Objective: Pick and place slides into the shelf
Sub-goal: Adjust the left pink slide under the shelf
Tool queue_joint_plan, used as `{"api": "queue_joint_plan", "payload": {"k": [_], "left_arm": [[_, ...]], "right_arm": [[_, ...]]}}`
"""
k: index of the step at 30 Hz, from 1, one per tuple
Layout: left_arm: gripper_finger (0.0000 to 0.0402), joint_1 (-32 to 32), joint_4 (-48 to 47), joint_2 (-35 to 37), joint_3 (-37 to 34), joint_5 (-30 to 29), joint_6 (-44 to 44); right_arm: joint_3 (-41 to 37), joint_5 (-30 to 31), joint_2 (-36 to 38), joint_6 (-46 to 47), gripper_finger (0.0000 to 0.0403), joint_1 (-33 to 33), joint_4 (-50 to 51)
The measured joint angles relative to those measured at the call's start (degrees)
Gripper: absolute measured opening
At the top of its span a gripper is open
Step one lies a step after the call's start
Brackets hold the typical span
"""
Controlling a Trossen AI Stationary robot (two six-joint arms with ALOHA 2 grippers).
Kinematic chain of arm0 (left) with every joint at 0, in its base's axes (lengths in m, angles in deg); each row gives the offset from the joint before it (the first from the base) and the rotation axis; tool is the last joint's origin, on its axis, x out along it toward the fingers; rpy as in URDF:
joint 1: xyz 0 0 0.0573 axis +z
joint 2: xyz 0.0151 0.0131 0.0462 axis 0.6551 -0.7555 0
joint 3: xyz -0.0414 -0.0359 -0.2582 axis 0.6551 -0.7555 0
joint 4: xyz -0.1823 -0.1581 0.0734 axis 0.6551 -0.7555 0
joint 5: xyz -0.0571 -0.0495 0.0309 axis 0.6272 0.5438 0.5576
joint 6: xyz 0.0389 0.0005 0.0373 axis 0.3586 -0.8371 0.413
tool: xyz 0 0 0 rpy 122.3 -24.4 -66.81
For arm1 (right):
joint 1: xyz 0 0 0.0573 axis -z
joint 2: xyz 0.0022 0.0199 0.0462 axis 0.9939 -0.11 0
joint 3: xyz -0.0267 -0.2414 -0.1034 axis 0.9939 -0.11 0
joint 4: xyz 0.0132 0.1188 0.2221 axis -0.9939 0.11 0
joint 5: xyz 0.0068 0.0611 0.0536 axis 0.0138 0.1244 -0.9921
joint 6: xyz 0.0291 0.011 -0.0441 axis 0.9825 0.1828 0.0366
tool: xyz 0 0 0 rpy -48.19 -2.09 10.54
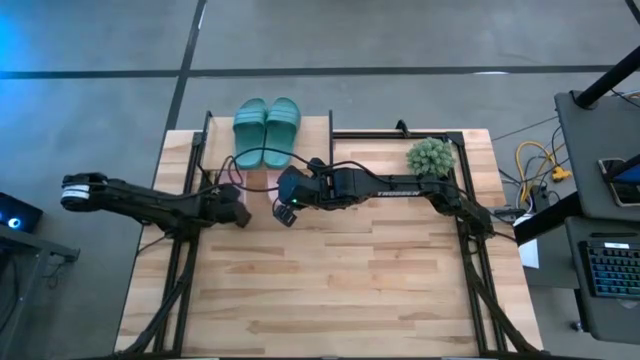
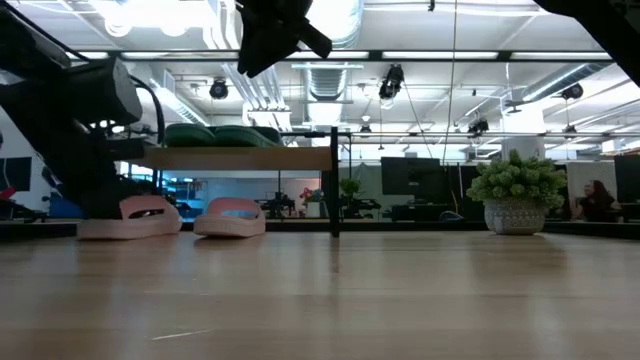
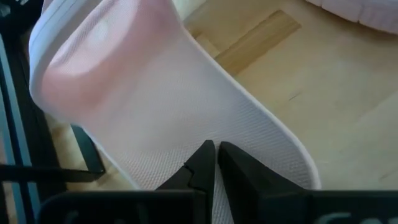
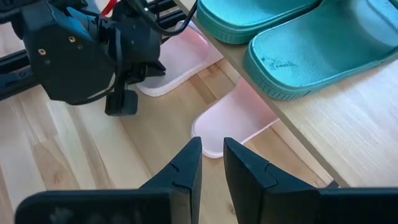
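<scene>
Two teal slides (image 1: 266,130) lie side by side on the shelf's wood top board (image 4: 348,124). Two pale pink slides rest flat on the table under it, one to the left (image 2: 140,215) and one beside it (image 2: 230,216). The second one's heel end (image 4: 230,121) pokes out from under the board. My left gripper (image 3: 216,152) is shut at the left pink slide (image 3: 186,106). My right gripper (image 4: 211,152) hovers above the table just in front of the shelf, its fingers all but shut with a thin slit between them, holding nothing. My left gripper has its shut fingertips (image 3: 205,155) against the heel part of the pink slide's footbed (image 3: 186,134), coming slanted down from the table's left side. The slide lies flat on the table under the shelf. Whether the tips press on it or only touch it, I cannot tell.
A fuzzy green plant in a pot (image 1: 431,157) stands on the table's far right part. The shelf's thin black leg (image 2: 335,180) stands right of the pink slides. Bare wood tabletop (image 1: 330,290) stretches across the near half.
</scene>
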Motion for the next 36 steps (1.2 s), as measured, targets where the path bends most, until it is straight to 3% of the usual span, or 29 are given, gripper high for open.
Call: {"api": "queue_joint_plan", "payload": {"k": [7, 13, 17, 23, 26, 29, 36], "left_arm": [[0.0017, -0.12, -2.01, 2.58, 4.9, 4.86, 1.24], [0.0024, -0.54, -2.57, 7.53, 9.09, 4.51, 5.29], [0.0055, -0.57, -6.45, 9.29, 10.77, 4.52, 2.51], [0.0133, -0.55, -12.64, 10.28, 12.54, 6.08, -6.79], [0.0167, -0.57, -16.78, 9.28, 13.33, 7.52, -8.8], [0.0176, -0.53, -21.21, 6.23, 13.7, 4.92, -11.51], [0.0142, -0.42, -20.69, -4.19, 16.24, 3.42, -7.39]], "right_arm": [[0.0, -0.02, 0.0, 0.0, 0.0059, 0.0, 0.5], [0.0, -0.02, 0.0, -0.49, 0.0059, 0.0, 0.93], [0.0, -0.04, 0.0, -1.81, 0.0059, 0.0, 1.25], [0.0, -0.05, 0.0, -2.42, 0.0059, 0.25, 1.62], [0.0, -0.06, 0.0, -2.91, 0.0059, 0.5, 1.64], [0.0, -0.04, 0.0, -3.05, 0.0059, 0.78, 1.7], [0.0, -0.4, 0.0, -3.35, 0.0059, 1.87, 1.7]]}}
